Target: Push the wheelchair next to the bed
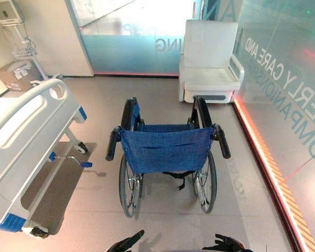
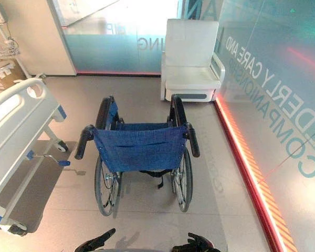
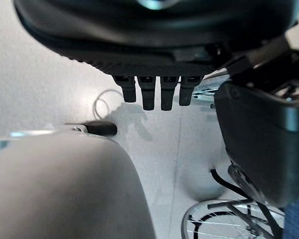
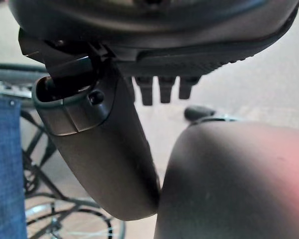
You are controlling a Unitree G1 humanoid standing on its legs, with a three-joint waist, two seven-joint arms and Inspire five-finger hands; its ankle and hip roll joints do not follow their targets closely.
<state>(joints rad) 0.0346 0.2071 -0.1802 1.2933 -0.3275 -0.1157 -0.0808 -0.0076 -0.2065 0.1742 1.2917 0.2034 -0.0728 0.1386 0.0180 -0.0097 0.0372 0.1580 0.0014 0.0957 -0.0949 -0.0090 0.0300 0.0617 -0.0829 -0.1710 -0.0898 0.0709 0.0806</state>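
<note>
My left hand (image 1: 125,244) and my right hand (image 1: 227,244) sit low at the near edge of the head view, both empty, with fingers (image 3: 150,94) loosely extended and apart rather than curled; my wrist views show the fingertips hanging free over bare floor (image 1: 100,220), touching nothing. Just ahead of both hands, but not in contact with them, stands the wheelchair (image 1: 167,149), its back turned toward me. It has a blue fabric backrest and a blue seat, black padded armrests, and two large spoked wheels with grey tyres. Its two black push handles angle out from the top of the backrest: the left handle (image 1: 112,143) lies ahead of my left hand, the right handle (image 1: 222,140) ahead of my right hand, both well clear of my fingers. To my left, beside the wheelchair with a strip of floor between them, is the bed (image 1: 26,136), white with a moulded end rail, blue corner bumpers and castor wheels. Beyond the wheelchair, against a frosted glass wall (image 1: 136,37), stands a white armchair (image 1: 209,63). A cardboard box (image 1: 13,76) sits in the far left corner.
</note>
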